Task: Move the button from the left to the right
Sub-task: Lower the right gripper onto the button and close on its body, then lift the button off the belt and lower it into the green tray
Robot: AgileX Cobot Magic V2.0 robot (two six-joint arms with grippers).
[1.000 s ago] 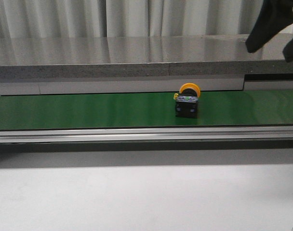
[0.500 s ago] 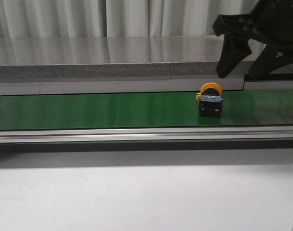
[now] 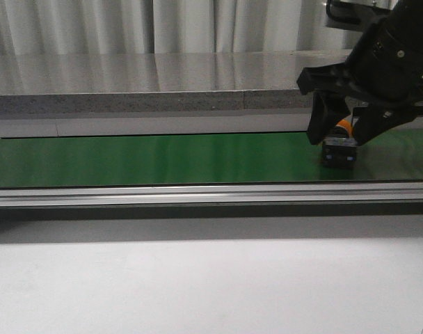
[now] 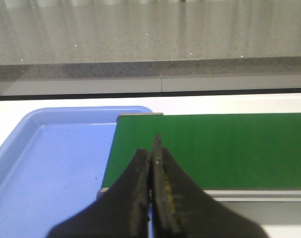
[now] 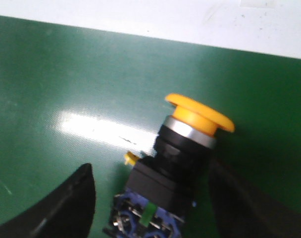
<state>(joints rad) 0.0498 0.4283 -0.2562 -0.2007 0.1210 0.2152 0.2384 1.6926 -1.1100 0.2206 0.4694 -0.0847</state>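
Note:
The button (image 3: pixel 339 150), a yellow-orange mushroom cap on a black boxy body, lies on its side on the green belt (image 3: pixel 163 160) at the far right. My right gripper (image 3: pixel 340 136) is open and lowered around it, one finger on each side. In the right wrist view the button (image 5: pixel 182 153) lies between the two fingers of the right gripper (image 5: pixel 155 198), with a gap to one finger and the other close by the body. My left gripper (image 4: pixel 153 148) is shut and empty, above the belt's left end (image 4: pixel 215 148). It is out of the front view.
A blue tray (image 4: pixel 51 163) sits beside the belt's left end. An aluminium rail (image 3: pixel 197 193) runs along the belt's near side. A grey stone ledge (image 3: pixel 163 83) runs behind the belt. A white tabletop (image 3: pixel 197 285) lies in front.
The button has travelled to the right along the belt. My right gripper has come down from the upper right and now straddles it, still open.

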